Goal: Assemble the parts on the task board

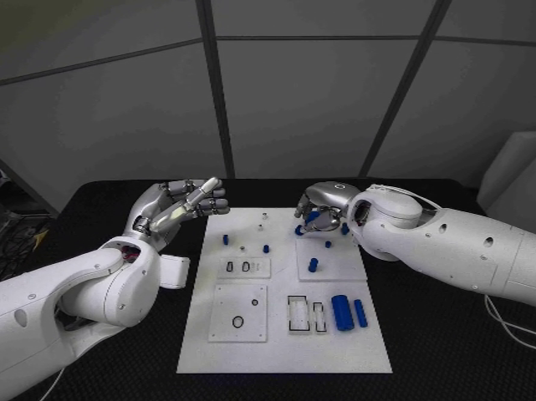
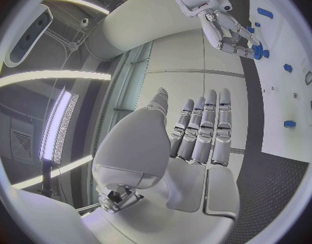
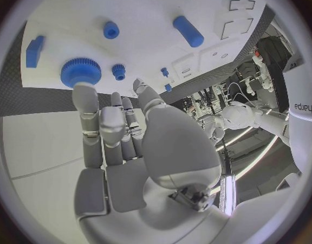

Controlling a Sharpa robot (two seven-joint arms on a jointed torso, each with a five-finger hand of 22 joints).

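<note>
Blue gear point(image 3: 80, 72) at the right robot hand point(image 1: 319, 210) fingertips, over the white board point(image 1: 286, 338).
Can't tell if it's actually gripped; left robot hand point(image 1: 186, 205) is open, holding nothing, beside the board.

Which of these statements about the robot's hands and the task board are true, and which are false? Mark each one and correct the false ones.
1. The right hand is over the far part of the task board. True.
2. The left hand holds a blue part. False: it holds nothing, its fingers extended.
3. The blue gear lies at the right hand's fingertips. True.
4. The left hand rests on the board. False: it is beside the board's far left corner.
</note>
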